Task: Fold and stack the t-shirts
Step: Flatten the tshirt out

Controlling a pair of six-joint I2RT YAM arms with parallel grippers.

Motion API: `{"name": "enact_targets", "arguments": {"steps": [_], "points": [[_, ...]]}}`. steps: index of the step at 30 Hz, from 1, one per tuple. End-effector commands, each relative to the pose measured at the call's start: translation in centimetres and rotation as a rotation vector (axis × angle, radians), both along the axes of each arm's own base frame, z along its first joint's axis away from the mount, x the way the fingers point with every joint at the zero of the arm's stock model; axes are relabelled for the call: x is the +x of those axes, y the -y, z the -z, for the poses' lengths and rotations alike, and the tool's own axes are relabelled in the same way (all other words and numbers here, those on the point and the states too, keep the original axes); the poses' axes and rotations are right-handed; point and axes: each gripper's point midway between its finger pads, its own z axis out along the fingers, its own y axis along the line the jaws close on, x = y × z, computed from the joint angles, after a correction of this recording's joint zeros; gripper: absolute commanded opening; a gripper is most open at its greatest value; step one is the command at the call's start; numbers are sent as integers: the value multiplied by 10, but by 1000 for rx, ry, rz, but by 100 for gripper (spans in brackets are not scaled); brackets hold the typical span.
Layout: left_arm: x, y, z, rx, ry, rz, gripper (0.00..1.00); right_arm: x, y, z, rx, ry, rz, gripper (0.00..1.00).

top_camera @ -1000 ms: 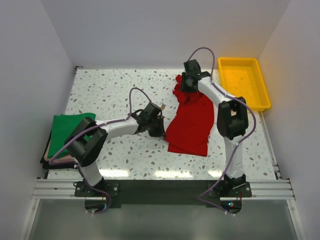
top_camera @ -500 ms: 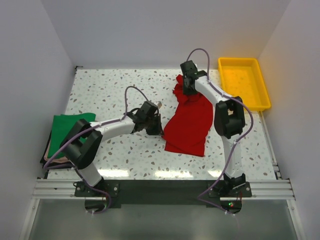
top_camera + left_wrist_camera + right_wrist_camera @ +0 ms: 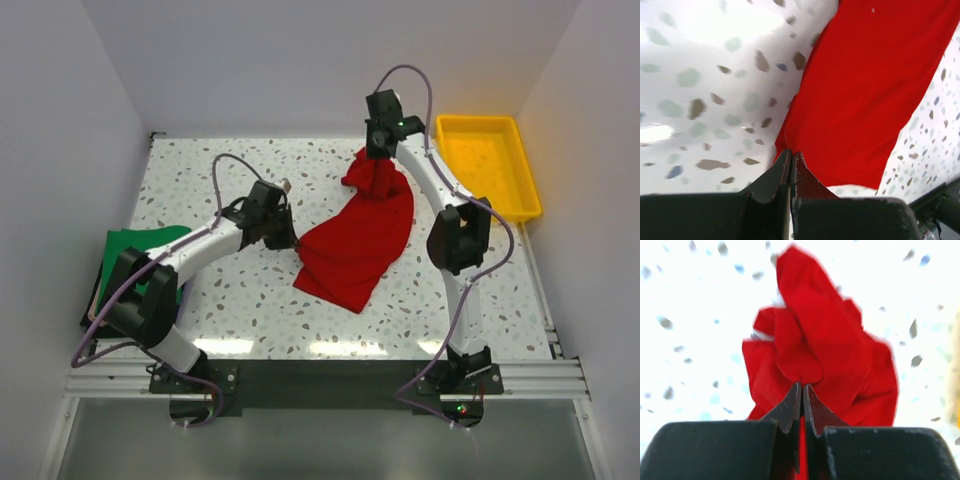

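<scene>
The red t-shirt (image 3: pixel 355 240) hangs stretched between both grippers over the middle of the table. My left gripper (image 3: pixel 291 243) is shut on its near left corner; in the left wrist view the cloth (image 3: pixel 875 90) runs away from the closed gripper (image 3: pixel 791 152). My right gripper (image 3: pixel 377 160) is shut on the bunched far end; in the right wrist view the cloth (image 3: pixel 825 345) bulges above the gripper (image 3: pixel 802 386). The dark green t-shirt (image 3: pixel 130 255) lies folded at the table's left edge.
A yellow plastic tray (image 3: pixel 525 165) stands at the far right of the speckled table (image 3: pixel 220 300). The green shirt rests on a small stack of darker and pinkish cloth (image 3: pixel 95 315). White walls close in the table on three sides.
My left gripper has moved left and away, pulling the near end of the red shirt leftward. The right gripper has lifted slightly away. The shirt now slants across the table.
</scene>
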Motion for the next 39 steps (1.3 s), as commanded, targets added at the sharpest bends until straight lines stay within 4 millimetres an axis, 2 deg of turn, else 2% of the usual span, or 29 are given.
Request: {"name": "enact_targets", "arguments": {"steps": [1, 2, 3, 5, 6, 8, 9, 11, 12, 14, 15, 18, 19, 20, 24, 26, 27, 28, 29, 30, 31, 32, 33, 34, 35, 36, 37, 38, 39], "points": [[33, -31, -45, 54, 127, -51, 0, 21, 24, -96, 95, 195, 78, 0], [34, -39, -48, 78, 121, -65, 0, 23, 29, -123, 128, 251, 99, 0], [46, -53, -59, 98, 149, -109, 0, 25, 42, -137, 144, 280, 125, 0], [52, -70, -66, 129, 157, -135, 0, 23, 52, -156, 181, 319, 145, 0], [59, -85, -73, 136, 168, -173, 0, 21, 63, -179, 216, 374, 167, 0], [68, -103, -87, 151, 190, -208, 0, 19, 73, -195, 240, 422, 191, 0], [75, -120, -94, 157, 199, -253, 0, 13, 82, -213, 250, 460, 203, 0], [82, -136, -109, 169, 220, -290, 0, 10, 90, -224, 255, 491, 216, 0], [88, -155, -114, 197, 229, -348, 0, 8, 95, -232, 256, 507, 225, 0], [93, -168, -128, 188, 249, -402, 0, 6, 100, -238, 257, 518, 234, 0], [96, -176, -134, 179, 264, -430, 0, 5, 104, -238, 256, 517, 239, 0], [98, -186, -144, 158, 286, -467, 0, 0, 110, -233, 246, 498, 249, 0], [97, -188, -146, 157, 288, -477, 0, -6, 112, -239, 244, 504, 252, 0], [96, -190, -148, 156, 290, -483, 0, -8, 113, -232, 237, 488, 254, 0], [86, -192, -160, 138, 328, -498, 0, -27, 117, -247, 243, 535, 253, 0], [82, -192, -165, 130, 347, -503, 0, -27, 116, -250, 253, 557, 244, 0], [80, -192, -161, 128, 339, -507, 0, -24, 114, -249, 256, 556, 239, 0], [80, -192, -160, 126, 339, -509, 0, -18, 112, -244, 257, 547, 232, 0], [81, -191, -159, 120, 342, -510, 0, -13, 105, -251, 277, 557, 201, 0], [80, -191, -154, 121, 330, -512, 0, 5, 100, -227, 278, 519, 193, 0], [80, -191, -152, 115, 321, -516, 0, 15, 94, -221, 290, 514, 175, 0], [82, -190, -149, 111, 320, -516, 0, 26, 88, -230, 314, 544, 146, 0], [83, -190, -145, 111, 313, -520, 0, 48, 83, -193, 310, 487, 143, 0], [85, -189, -144, 104, 313, -527, 0, 58, 77, -184, 319, 475, 130, 0], [86, -189, -141, 102, 308, -528, 0, 67, 67, -190, 353, 488, 92, 0], [86, -187, -138, 97, 298, -525, 0, 83, 62, -156, 355, 432, 87, 2], [86, -186, -138, 92, 298, -523, 0, 88, 58, -147, 363, 414, 73, 23], [86, -186, -136, 93, 295, -521, 0, 87, 55, -152, 375, 410, 67, 37], [84, -186, -134, 93, 292, -520, 0, 88, 55, -143, 373, 391, 69, 45]]}}
